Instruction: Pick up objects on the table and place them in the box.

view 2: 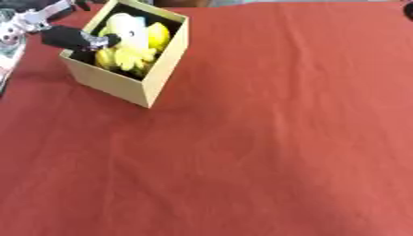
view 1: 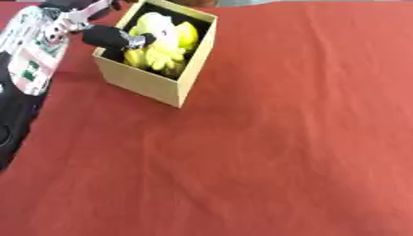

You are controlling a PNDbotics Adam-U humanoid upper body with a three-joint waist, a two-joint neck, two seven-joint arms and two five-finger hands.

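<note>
Left eye view, nearest ground first: red cloth [view 1: 266, 161] covers the table across the lower and middle frame, lightly creased, nothing lying on it there; along the left edge of the frame the robot's left arm [view 1: 28, 55] rises, black below, white and silver with small markings above, running toward the upper left corner.

Further back, upper left of the frame: cardboard box [view 1: 149, 83] stands on the cloth, open at the top, set at an angle so one corner points toward the lower centre; pale tan walls outside, dark inside.

Inside the box: yellow plush toy [view 1: 165, 44], with a paler patch near its top, filling most of the opening and lying below the rim; what kind of toy it is cannot be made out.

Left hand [view 1: 109, 36] reaches over the box's left wall from the upper left; black, with a silver part where it meets the toy; it touches the toy's left side; whether its fingers are closed on the toy or relaxed cannot be told.

Right eye view: same arrangement, box nearer the left edge; a black bit of the right hand shows at the top right edge.
</note>
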